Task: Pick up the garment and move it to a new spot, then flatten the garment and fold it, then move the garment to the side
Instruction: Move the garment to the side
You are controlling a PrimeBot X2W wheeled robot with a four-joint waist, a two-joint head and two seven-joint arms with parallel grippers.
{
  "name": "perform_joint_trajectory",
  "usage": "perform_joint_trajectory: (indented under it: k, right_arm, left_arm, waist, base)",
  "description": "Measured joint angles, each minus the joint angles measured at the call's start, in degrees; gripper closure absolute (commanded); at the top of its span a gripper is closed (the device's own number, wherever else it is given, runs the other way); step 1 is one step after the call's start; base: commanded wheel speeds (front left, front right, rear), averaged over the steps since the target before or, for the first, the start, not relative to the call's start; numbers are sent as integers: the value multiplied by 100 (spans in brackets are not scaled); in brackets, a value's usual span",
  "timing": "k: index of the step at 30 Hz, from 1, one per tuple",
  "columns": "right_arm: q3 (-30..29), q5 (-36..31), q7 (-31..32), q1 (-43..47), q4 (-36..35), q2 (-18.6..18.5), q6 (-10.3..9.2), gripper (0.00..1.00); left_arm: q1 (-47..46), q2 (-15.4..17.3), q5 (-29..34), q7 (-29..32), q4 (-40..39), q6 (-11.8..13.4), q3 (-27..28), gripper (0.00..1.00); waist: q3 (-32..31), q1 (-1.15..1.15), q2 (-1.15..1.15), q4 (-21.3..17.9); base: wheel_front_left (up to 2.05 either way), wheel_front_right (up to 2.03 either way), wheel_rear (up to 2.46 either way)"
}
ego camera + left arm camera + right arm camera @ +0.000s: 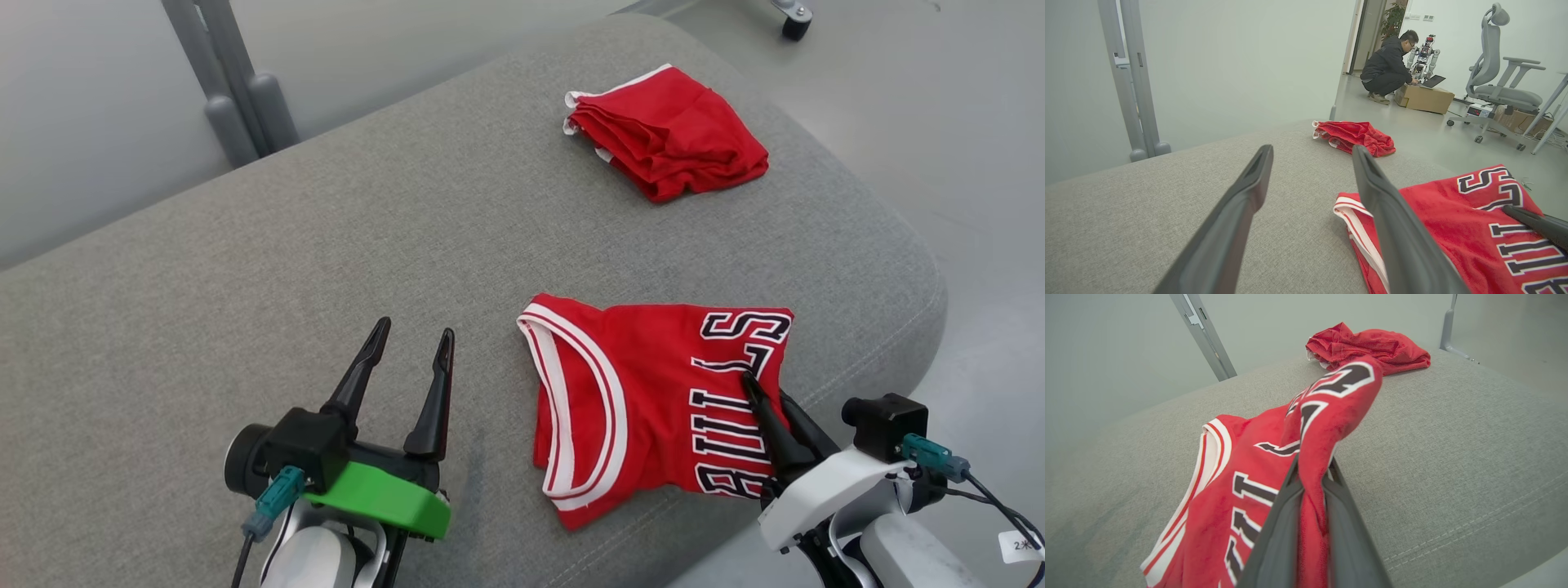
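Red lettered jersey point(653, 400) on grey upholstered cushion point(326, 269): my right gripper point(763, 388) clamps its edge, likely for dragging aside; left gripper point(415, 328) beside it gapes empty.

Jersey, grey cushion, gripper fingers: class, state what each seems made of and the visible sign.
Jersey: soft matte fabric, perhaps synthetic knit; it drapes and bunches. Grey cushion: woven upholstery, flecked texture, stitched seam. Left gripper fingers: probably rigid matte dark plastic; smooth, straight edges.
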Motion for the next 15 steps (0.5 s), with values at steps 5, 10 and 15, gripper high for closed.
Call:
perform_joint_trajectory:
  k: [5, 10, 15]
  right_arm:
    - [107, -37, -23, -98, 118, 12, 0, 100]
    - [255, -192, -30, -625, 178, -123, 0, 100]
    - [323, -339, -35, -1368, 267, -383, 1, 100]
  left_arm:
    - [-137, 2, -153, 0, -96, 8, -111, 0]
    - [-259, -3, -94, 0, -163, 15, -270, 0]
    - [-371, -3, -5, 0, -145, 15, -403, 0]
  waist:
    - [230, 0, 0, -75]
    - [373, 0, 0, 185]
    - [572, 0, 0, 513]
  base:
    - [0, 0, 0]
    - [0, 0, 0]
    - [0, 0, 0]
